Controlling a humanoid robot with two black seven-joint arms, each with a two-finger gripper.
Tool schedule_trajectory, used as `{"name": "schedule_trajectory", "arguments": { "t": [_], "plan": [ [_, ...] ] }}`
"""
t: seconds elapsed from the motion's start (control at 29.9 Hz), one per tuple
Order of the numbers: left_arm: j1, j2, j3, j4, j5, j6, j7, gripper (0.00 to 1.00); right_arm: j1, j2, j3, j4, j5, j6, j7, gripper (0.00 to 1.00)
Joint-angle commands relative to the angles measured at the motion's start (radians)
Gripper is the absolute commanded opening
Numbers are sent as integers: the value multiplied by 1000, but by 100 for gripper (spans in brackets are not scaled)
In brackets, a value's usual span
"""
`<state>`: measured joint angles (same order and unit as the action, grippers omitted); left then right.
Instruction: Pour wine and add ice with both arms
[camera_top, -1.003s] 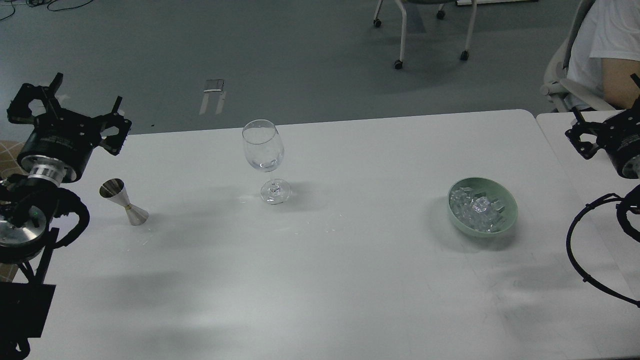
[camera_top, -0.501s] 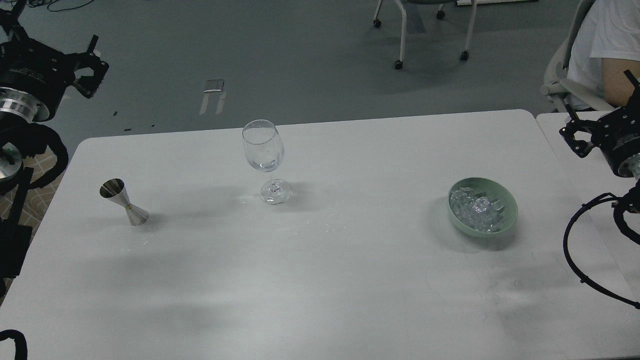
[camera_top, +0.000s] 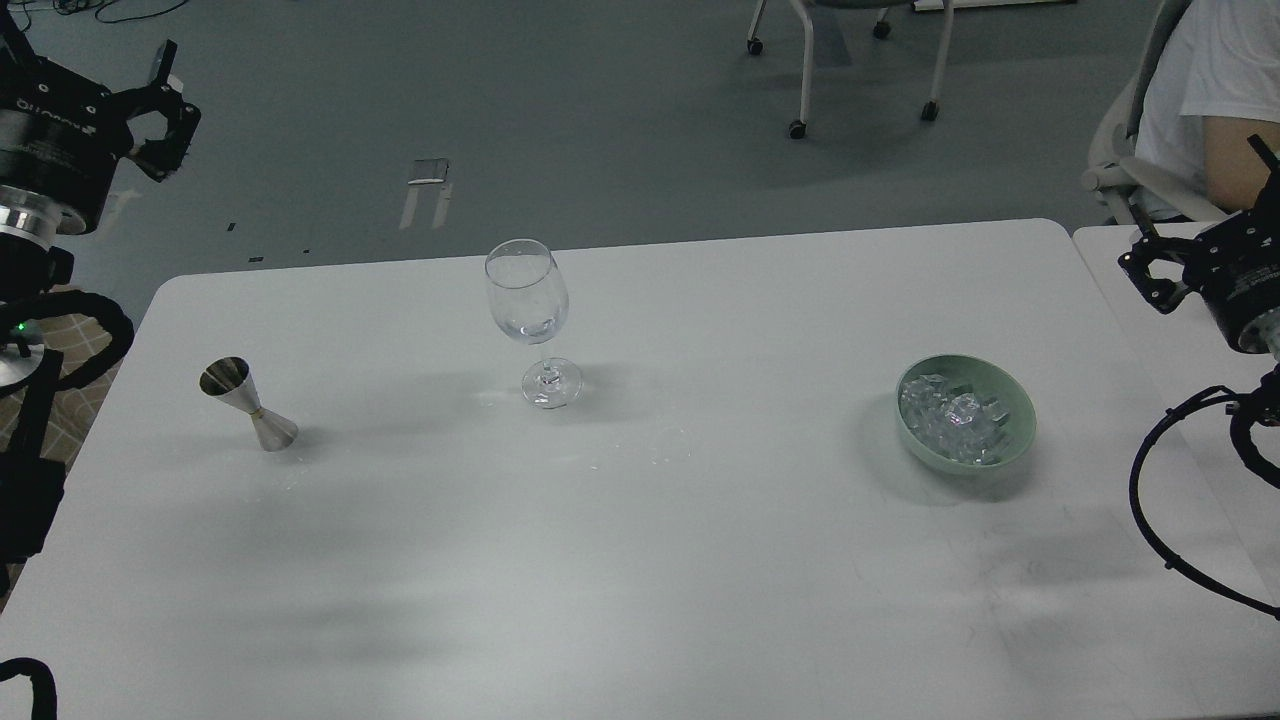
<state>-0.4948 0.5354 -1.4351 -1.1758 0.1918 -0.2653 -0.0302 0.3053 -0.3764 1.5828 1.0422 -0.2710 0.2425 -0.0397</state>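
An empty clear wine glass (camera_top: 527, 297) stands upright at the middle back of the white table (camera_top: 640, 560). A silver double-cone jigger (camera_top: 247, 402) stands at the left. A pale green bowl (camera_top: 1018, 432) at the right holds the ice (camera_top: 950, 418), a heap of small clear cubes. My left gripper (camera_top: 88, 78) is open and empty, raised beyond the table's far left corner, well up and left of the jigger. My right gripper (camera_top: 1205, 218) is open and empty at the right edge, up and right of the bowl. No wine bottle is in view.
A second white table (camera_top: 1180, 340) adjoins on the right, under my right arm. A seated person in a white shirt (camera_top: 1215, 90) is at the far right corner. A wheeled chair base (camera_top: 860, 60) stands on the grey floor behind the table.
My left arm has lifted up and to the left, from over the table's left edge by the jigger to beyond its far left corner. The right gripper has barely shifted. Glass, jigger and bowl are unmoved.
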Motion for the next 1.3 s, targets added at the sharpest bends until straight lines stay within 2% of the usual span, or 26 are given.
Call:
{"name": "schedule_trajectory", "arguments": {
  "t": [0.0,0.17,0.23,0.33,0.37,0.47,0.6,0.9,0.97,1.04,1.07,1.24,1.27],
  "plan": [
    [4,3,9,1,0,11,16,98,5,-5,-3,13,-5,-2,3,100],
    [28,6,4,1,-3,1,21,98,38,-76,-23,10,-54,0,14,100],
    [32,9,9,1,-2,-8,38,98,60,-81,-41,12,-105,0,14,100],
    [19,14,10,16,18,-31,139,98,100,-85,-55,10,-245,0,14,100],
    [16,12,9,36,18,-31,154,98,109,-85,-56,10,-293,0,14,100],
    [7,15,10,88,21,-37,156,98,124,-84,-70,13,-333,0,14,100],
    [-36,12,36,235,23,-97,168,98,184,-87,-170,16,-384,-2,12,100],
    [-28,-2,64,245,15,-89,161,98,277,-200,-368,48,-695,3,17,100],
    [-27,-5,62,242,17,-91,161,98,282,-234,-443,90,-827,6,43,100],
    [-27,-14,58,222,9,-91,164,98,293,-315,-521,125,-1047,1,116,98],
    [-27,-15,58,217,8,-91,162,98,301,-325,-532,127,-1092,-2,132,98],
    [-28,-15,62,205,9,-89,164,98,324,-334,-544,148,-1280,-3,158,99],
    [-30,-15,62,205,9,-89,164,98,316,-340,-546,192,-1292,-2,165,99]
  ]
}}
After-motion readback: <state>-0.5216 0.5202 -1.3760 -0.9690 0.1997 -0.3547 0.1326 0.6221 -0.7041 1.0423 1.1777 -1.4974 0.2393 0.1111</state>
